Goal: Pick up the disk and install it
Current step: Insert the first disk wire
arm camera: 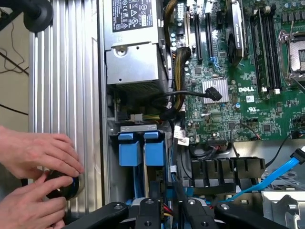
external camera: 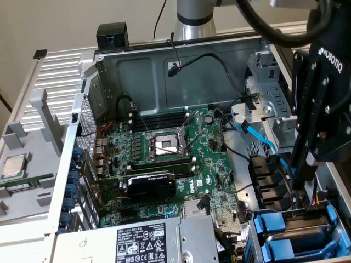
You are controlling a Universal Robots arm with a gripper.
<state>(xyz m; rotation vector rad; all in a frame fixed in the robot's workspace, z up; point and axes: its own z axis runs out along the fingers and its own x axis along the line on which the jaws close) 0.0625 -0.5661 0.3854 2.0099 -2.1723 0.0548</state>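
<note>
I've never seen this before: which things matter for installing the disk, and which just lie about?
Job: pincer; blue drive carriers in the bay, one presumably the disk.
Lying about: CPU chip; power supply; blue cable; a person's hands.

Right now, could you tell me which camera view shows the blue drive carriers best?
The wrist view: the blue drive carriers sit side by side in their bay, partly hidden, seen face-on just beyond the gripper. The exterior view catches them at its lower right corner, partly cut off by the frame.
</note>
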